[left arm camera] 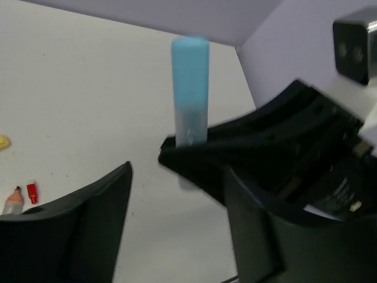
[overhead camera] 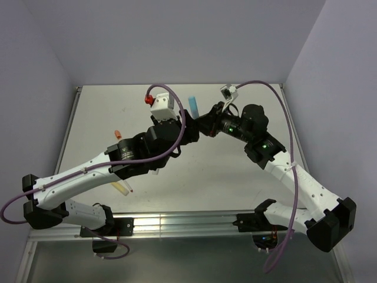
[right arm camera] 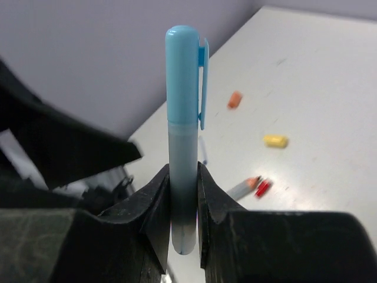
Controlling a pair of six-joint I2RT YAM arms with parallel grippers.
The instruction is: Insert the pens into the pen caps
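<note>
Right gripper (right arm camera: 183, 177) clamps stubby pale plastic marker (right arm camera: 182, 194) upright, light-blue cap (right arm camera: 182, 71) on. Left gripper (left arm camera: 177, 194) empty, jaws apart: retreat straight, don't nudge the cap.

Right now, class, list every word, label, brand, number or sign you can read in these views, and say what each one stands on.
No text can be read in any view.
On the light-blue marker: faint marks on its pale barrel in the left wrist view, too blurred to read.
On the black housing behind the right claw: a pale sticker, too small to read.
</note>
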